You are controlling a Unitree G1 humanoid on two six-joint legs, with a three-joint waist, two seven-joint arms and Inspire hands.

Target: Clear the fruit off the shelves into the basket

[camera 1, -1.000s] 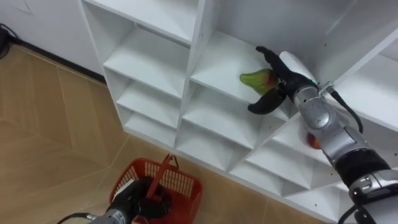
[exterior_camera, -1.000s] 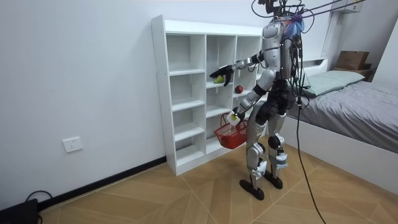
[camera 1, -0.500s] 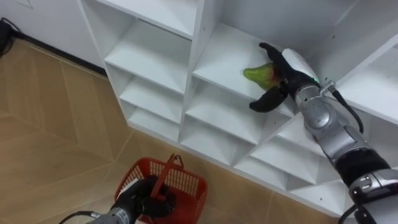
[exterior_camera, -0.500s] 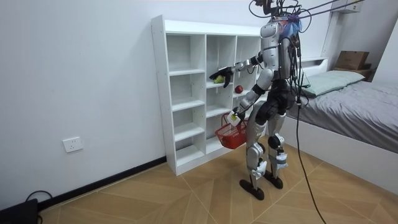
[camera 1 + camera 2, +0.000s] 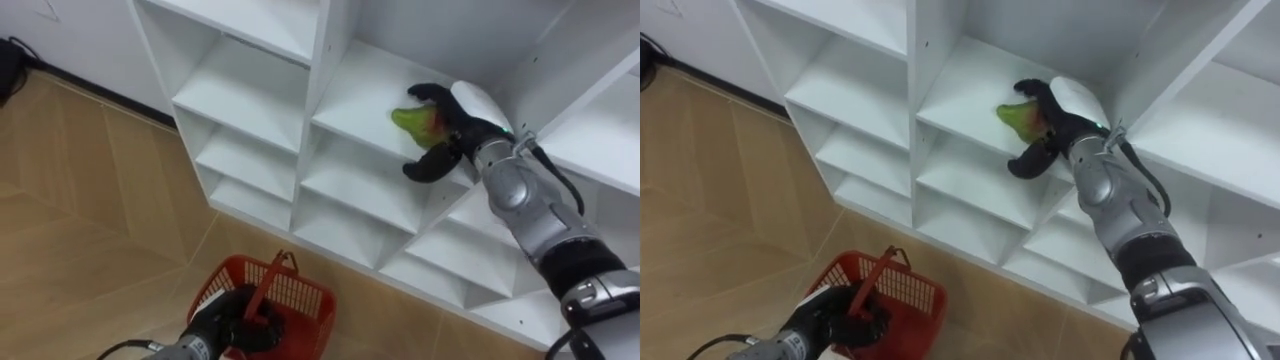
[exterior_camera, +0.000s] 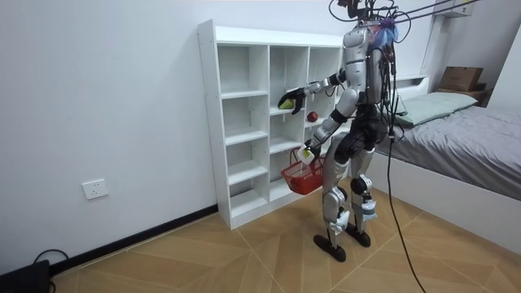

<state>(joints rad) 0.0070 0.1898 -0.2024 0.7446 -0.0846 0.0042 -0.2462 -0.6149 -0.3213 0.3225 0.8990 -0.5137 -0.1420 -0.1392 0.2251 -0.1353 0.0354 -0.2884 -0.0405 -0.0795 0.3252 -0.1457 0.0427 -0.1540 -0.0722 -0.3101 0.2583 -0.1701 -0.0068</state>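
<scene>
A green fruit with a red blush (image 5: 410, 120) lies on a shelf in the middle column of the white closet (image 5: 330, 60). My right hand (image 5: 458, 122) reaches into that compartment, its fingers curled over the fruit's top and its thumb (image 5: 424, 168) just below it. Low at the left, my left hand (image 5: 226, 320) is shut on the handle of a red basket (image 5: 296, 298). In the room view I stand facing the closet (image 6: 244, 122), the fruit (image 6: 285, 103) at my right hand (image 6: 296, 98) and the basket (image 6: 301, 179) hanging at thigh height.
A red apple (image 6: 313, 117) sits on a shelf in the closet's right column, one level below. Other compartments are bare. Wooden floor (image 5: 90, 200) lies to my left. A bed (image 6: 464, 138) stands behind me.
My right hand's fingers, already open around the fruit before, have just begun to close. The basket and left hand stay as they were.
</scene>
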